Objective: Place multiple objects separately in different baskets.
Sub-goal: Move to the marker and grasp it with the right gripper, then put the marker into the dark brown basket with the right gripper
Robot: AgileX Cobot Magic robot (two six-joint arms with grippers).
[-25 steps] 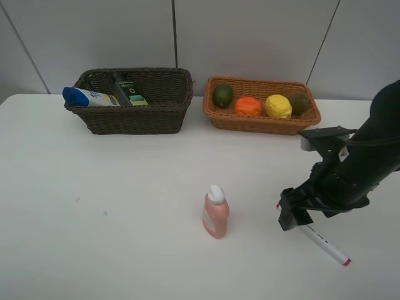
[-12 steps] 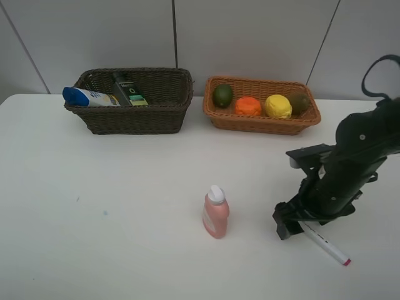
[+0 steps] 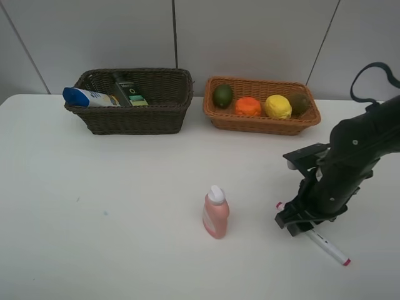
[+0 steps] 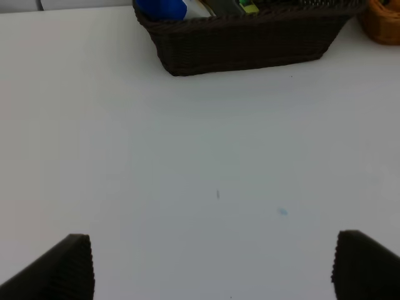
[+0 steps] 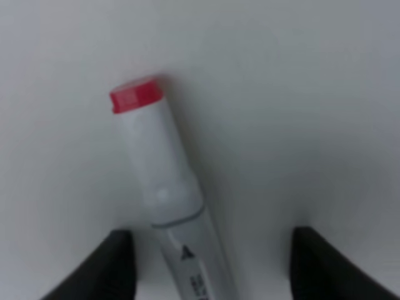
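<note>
The white red-tipped marker lies on the table at the right. My right gripper is down over its far half, open, with one finger on each side of the marker. The small pink bottle stands upright mid-table. The dark brown basket holds the blue-capped white bottle and the black-green pump bottle. The light orange-tan basket holds the lime, orange, lemon and kiwi. My left gripper is open and empty, out of the exterior high view.
In the left wrist view the dark basket stands across bare white table, with a corner of the light basket beside it. A grey panelled wall runs behind both baskets.
My right arm has swung in and come down, so the gripper now sits low over the marker's far half. The marker, bottle and baskets have not moved.
</note>
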